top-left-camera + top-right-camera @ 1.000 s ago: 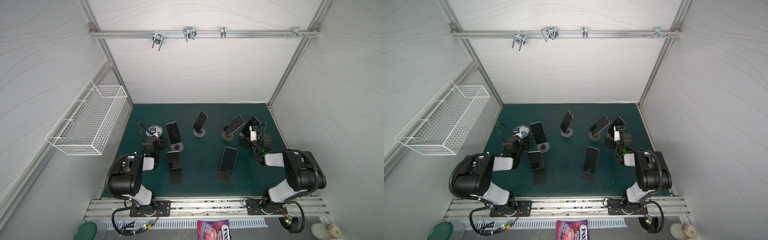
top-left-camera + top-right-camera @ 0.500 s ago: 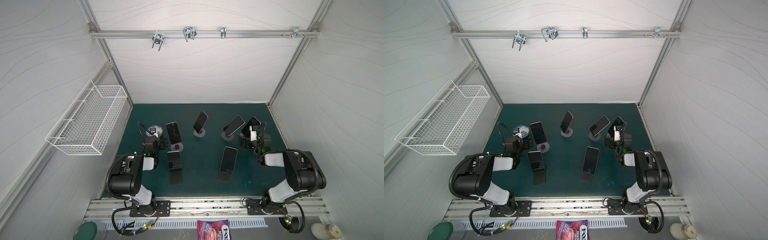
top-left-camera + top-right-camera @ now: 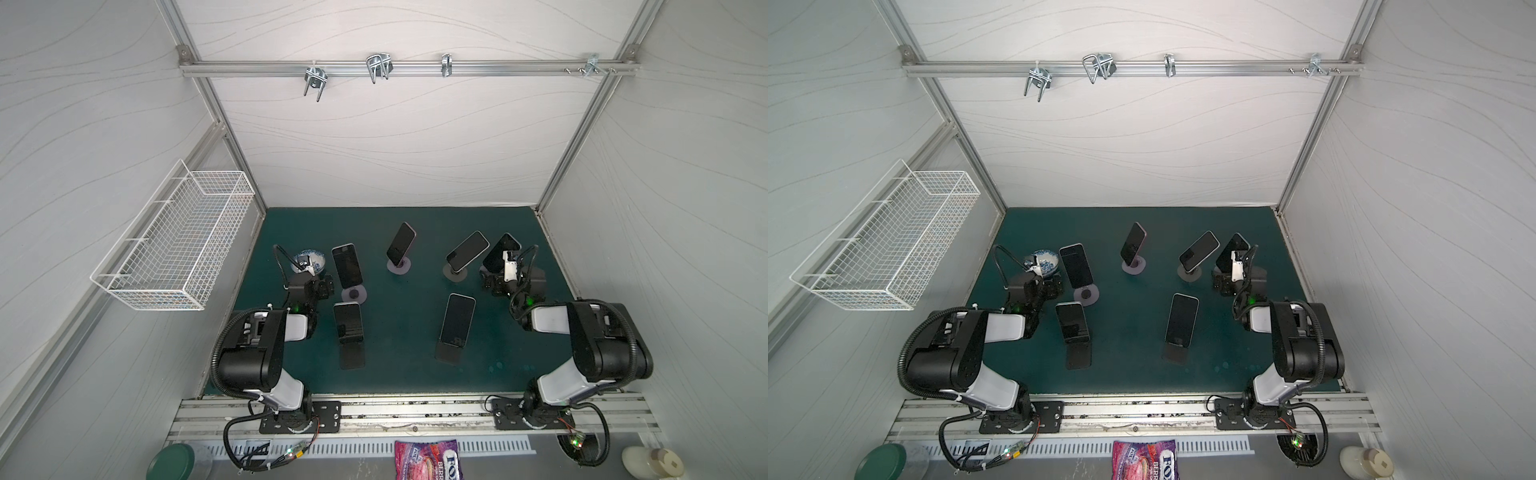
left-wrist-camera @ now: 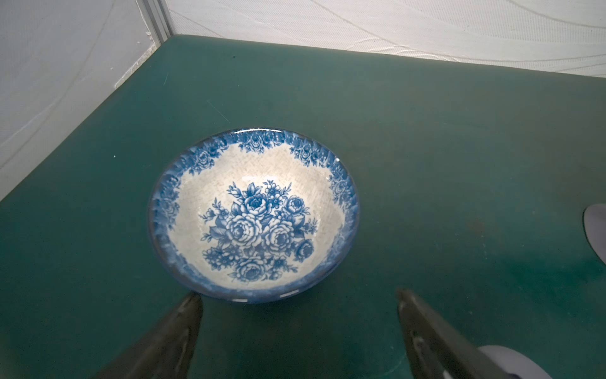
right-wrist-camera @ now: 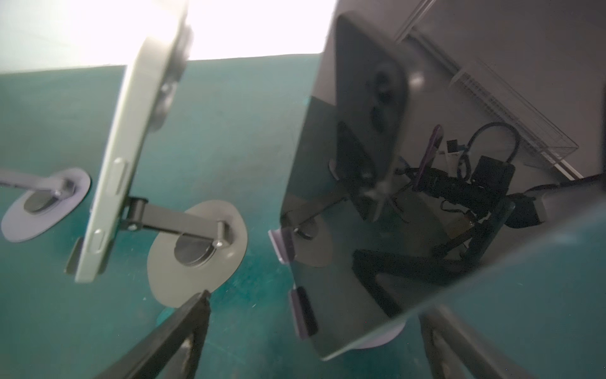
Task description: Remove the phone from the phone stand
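At the left of the green mat (image 3: 407,374), the left gripper (image 4: 298,300) hovers just short of a blue floral bowl (image 4: 252,223), fingers spread and empty. Farther right, the right gripper (image 5: 314,305) is spread wide either side of the rightmost phone (image 5: 377,197), which sits unclamped on its phone stand (image 5: 383,339).

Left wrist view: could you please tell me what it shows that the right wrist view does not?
Only left wrist: a blue floral bowl before the open left hand. Only right wrist: a dark phone close before the open right hand, and a pale phone beside it. Both: the green mat and white wall.
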Available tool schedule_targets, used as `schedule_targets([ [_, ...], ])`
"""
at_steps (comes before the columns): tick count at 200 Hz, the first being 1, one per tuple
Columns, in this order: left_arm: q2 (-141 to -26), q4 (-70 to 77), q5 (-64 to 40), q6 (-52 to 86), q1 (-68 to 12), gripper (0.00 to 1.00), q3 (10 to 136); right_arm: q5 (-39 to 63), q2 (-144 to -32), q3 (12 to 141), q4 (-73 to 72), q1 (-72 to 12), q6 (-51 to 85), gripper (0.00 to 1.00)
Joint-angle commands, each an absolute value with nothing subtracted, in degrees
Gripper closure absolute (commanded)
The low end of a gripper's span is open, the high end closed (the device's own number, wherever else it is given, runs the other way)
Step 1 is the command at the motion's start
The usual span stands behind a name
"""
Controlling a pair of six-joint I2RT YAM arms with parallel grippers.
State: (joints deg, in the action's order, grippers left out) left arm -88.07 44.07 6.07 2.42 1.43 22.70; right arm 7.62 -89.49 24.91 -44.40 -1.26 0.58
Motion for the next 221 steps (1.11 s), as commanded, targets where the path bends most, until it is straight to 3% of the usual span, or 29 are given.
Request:
schedule_targets([
  [1,-84.5,49.0,7.7,2.9,1.7,0.08,21.9,6.8,-87.0,21.8,-49.3,-0.2,2.5,0.01],
  [80,-74.2,45.3,11.3,4.5,1.7,0.08,19.2,2.0,-77.5,19.1,-44.6,0.1,4.3,0.01],
  [129,-69.3,41.4,11.4,5.3,1.7,0.09,19.6,0.7,-70.9,20.2,-34.4,0.0,5.7,0.01],
  [221,-59.5,20.8,12.9,7.4,1.7,0.10,26.9,-2.2,-50.7,28.7,0.2,-0.3,12.4,0.01],
])
